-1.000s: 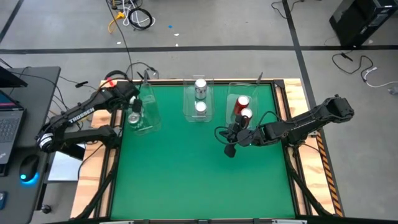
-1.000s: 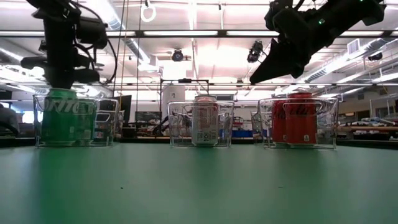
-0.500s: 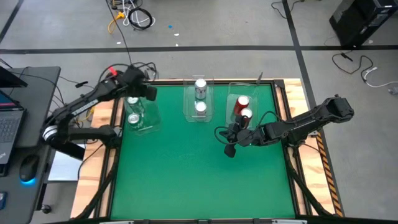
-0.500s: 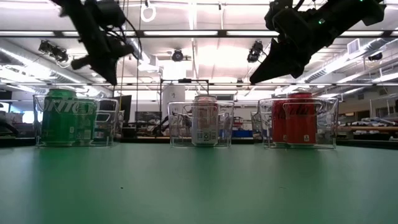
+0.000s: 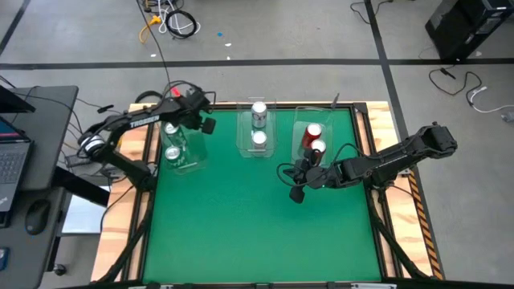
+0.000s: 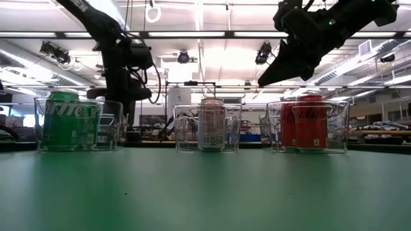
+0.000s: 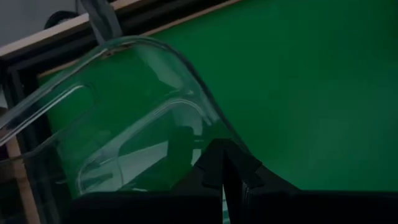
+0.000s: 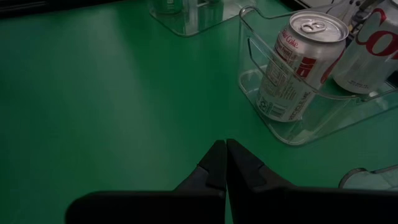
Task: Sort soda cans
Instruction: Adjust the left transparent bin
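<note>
Shut tight, both pairs of jaws, holding nothing: left gripper (image 5: 202, 122) at upper left of the high view beside the left clear tray (image 5: 195, 157), right gripper (image 5: 294, 178) mid-frame, just below the right clear tray (image 5: 298, 120). Six soda cans, all upright and all already binned: two green cans (image 5: 172, 152) in the left tray, two silver cans (image 5: 259, 113) in the middle clear tray (image 5: 243, 138), two red cans (image 5: 312, 133) in the right one. Probably light if empty, heavier if full; cannot tell which. Thin, smooth metal walls, likely slippery and easy to dent. Best taken across the mid-body with modest squeeze, coming from above, clear of the tray walls. Nothing loose on the green table (image 5: 257, 225).
</note>
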Action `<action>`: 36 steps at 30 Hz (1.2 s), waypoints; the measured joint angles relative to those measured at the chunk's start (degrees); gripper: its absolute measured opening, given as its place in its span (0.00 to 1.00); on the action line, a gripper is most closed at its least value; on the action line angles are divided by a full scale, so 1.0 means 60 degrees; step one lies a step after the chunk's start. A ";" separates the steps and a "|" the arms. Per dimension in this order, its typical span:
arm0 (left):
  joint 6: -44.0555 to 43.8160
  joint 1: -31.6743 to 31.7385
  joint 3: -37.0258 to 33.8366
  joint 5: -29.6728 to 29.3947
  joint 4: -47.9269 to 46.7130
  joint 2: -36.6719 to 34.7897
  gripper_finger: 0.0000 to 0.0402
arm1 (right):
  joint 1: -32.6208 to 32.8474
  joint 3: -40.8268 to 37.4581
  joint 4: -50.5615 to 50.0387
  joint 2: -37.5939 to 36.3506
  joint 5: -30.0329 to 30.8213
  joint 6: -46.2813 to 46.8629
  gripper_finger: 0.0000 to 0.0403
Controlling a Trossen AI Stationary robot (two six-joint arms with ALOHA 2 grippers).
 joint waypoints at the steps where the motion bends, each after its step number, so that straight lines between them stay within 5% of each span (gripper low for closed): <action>1: 0.0003 0.0000 0.0000 -0.0091 -0.0003 0.0080 0.00 | 0.0000 0.0000 -0.0002 0.0000 -0.0002 0.0000 0.00; 20: 0.0750 -0.0883 -0.0015 -0.0136 0.1877 0.0172 0.00 | 0.0000 0.0000 -0.0005 0.0000 -0.0001 -0.0004 0.00; 36: 0.0074 -0.1141 -0.0007 0.0983 0.0960 0.0223 0.00 | 0.0000 0.0000 -0.0014 0.0000 -0.0064 -0.0004 0.00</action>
